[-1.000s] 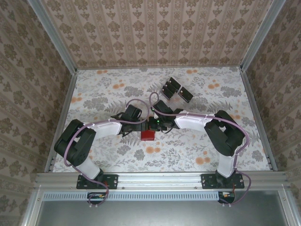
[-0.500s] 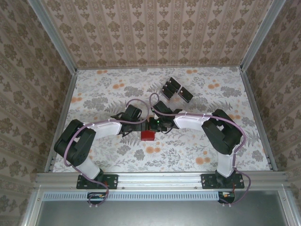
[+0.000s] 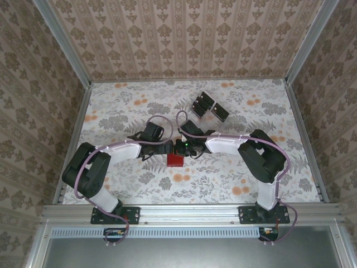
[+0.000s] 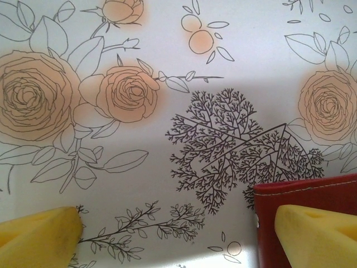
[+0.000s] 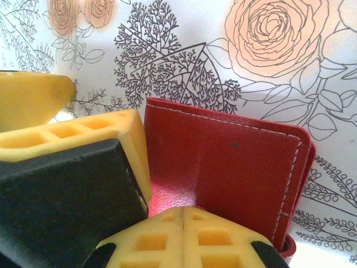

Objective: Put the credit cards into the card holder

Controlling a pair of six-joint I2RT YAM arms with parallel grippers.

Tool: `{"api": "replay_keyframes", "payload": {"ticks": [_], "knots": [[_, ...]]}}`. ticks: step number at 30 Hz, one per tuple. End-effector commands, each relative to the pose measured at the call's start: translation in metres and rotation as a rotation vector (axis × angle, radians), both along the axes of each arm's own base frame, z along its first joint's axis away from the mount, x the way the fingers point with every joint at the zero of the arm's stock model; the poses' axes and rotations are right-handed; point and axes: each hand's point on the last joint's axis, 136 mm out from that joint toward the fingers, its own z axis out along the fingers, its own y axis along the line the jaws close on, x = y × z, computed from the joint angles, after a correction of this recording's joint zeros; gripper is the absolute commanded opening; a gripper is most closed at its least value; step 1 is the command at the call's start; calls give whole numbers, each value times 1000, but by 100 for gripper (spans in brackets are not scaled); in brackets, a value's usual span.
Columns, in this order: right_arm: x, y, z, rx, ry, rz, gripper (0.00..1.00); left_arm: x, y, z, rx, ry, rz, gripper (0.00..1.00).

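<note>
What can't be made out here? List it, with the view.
Card holder's pockets: top view, the arms cover them; right wrist view, red outside faces the camera.
Credit cards' count and marks: top view, too small, overlapping.
Whether the shut right gripper pinches the holder: right wrist view, its fingers hide the contact.

- Left arm (image 3: 120, 151), white and black, reaches inward, elbow bent.
- Left gripper (image 4: 178, 240), yellow foam pads: jaws spread wide.
- Right arm (image 3: 234, 144) mirrors it.
- Right gripper (image 5: 184, 223), yellow pads: fingers pressed together.
</note>
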Motion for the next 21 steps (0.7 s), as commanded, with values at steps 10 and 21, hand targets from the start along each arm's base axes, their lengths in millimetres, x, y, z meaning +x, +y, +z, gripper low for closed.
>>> {"api": "replay_keyframes", "payload": {"ticks": [10, 21], "knots": [[-12, -7, -25, -37, 56, -6, 0, -11, 8, -25, 14, 58, -7, 100], [-30, -37, -63, -132, 99, -46, 0, -14, 7, -26, 9, 61, -6, 99]]}}
